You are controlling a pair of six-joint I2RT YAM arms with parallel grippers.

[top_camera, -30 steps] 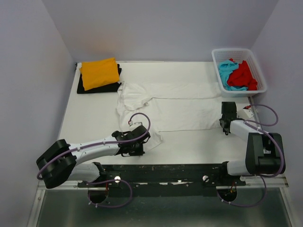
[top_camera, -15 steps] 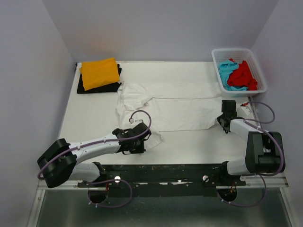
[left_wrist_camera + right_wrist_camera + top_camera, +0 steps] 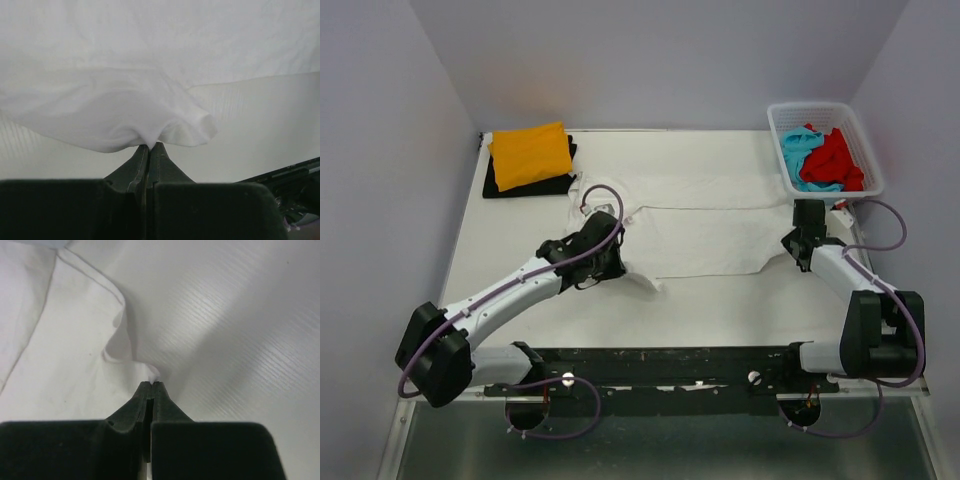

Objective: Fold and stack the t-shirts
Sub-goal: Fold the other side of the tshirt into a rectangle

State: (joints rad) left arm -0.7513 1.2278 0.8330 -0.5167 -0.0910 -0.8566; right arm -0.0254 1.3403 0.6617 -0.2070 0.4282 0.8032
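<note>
Slip risk, right: the right gripper [image 3: 151, 384] has only a thin tip of the hem. A pull toward 12 o'clock could drag that bit of cloth free, and that side would drop short of the fold.
Slip risk, left: the left gripper [image 3: 149, 146] holds a thicker bunch, so it looks safer. If one arm travels faster than the other, the fold line will likely come out skewed.
Drag risk: the far half of the white shirt [image 3: 700, 225] lies loose on the table [image 3: 720, 310]. A low carry may push it along rather than fold it, and bunch it toward the stack at 10 o'clock.
Snag risk: the right arm works close under the basket [image 3: 825, 108] at 2 o'clock. A wide swing might knock it.
Shirt look: thin, limp and lightly creased, spread sideways with its near edge raised at both ends. In the left wrist view it sags in a soft pouch above the pinch. In the right wrist view a stitched hem curls up into a small peak.
Shirt place: middle of the table, reaching from 9 toward 3 o'clock.
Left fingers: pressed together, with a fold of the shirt's 8 o'clock corner between them.
Right fingers: pressed together on the hem tip at the shirt's 4 o'clock corner.
Done pile: the folded orange shirt [image 3: 530, 153] lies on the black shirt [image 3: 505, 185] at 10 o'clock.
Waiting: the red shirt [image 3: 837, 160] and the turquoise shirt [image 3: 800, 150] are crumpled in the basket.
</note>
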